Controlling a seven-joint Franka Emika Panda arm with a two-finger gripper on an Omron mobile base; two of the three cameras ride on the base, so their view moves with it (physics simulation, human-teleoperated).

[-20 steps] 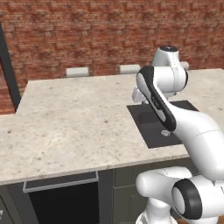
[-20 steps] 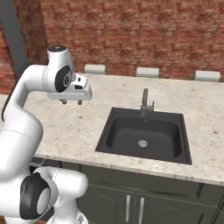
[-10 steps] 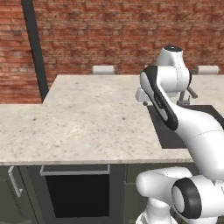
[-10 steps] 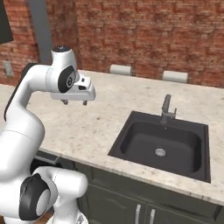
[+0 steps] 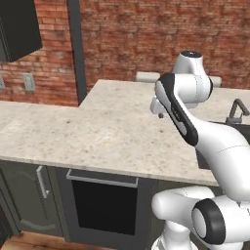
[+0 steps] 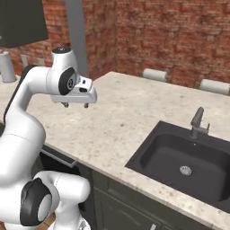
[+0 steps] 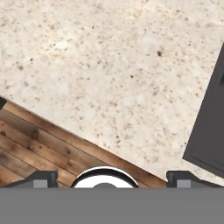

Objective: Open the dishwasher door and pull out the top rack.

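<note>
**— Where is the dishwasher door?**

— The dishwasher door (image 5: 103, 205) is shut, a dark flat panel set in the front of the bench below me, with its long silver bar handle (image 5: 101, 178) running along its top edge just under the stone lip. It lies well below my jaws (image 6: 75, 104) and toward the base side of them. The top rack is hidden behind it.

**— And your jaws?**

— They stand wide apart and hold nothing. In the hand view my two dark fingertips (image 7: 41, 179) sit far out to either side with speckled stone and wooden floor between them. I hover above the bench (image 5: 97, 132), clear of it, pointing straight down at its surface.

**— What is around you?**

— To one side of me, along the bench, is the black sink (image 6: 182, 161) with its grey faucet (image 6: 196, 122) at the far rim; a dark corner of the basin (image 7: 210, 127) shows at the edge of the hand view. Under me, past the bench edge, runs a wooden floor (image 7: 30, 148). Beside the dishwasher door, away from the sink, is a narrower cabinet door (image 5: 29, 200) with a short vertical handle (image 5: 42, 181). Beyond the bench rises a brick wall (image 5: 146, 39) with a dark post (image 5: 77, 49) against it.
</note>
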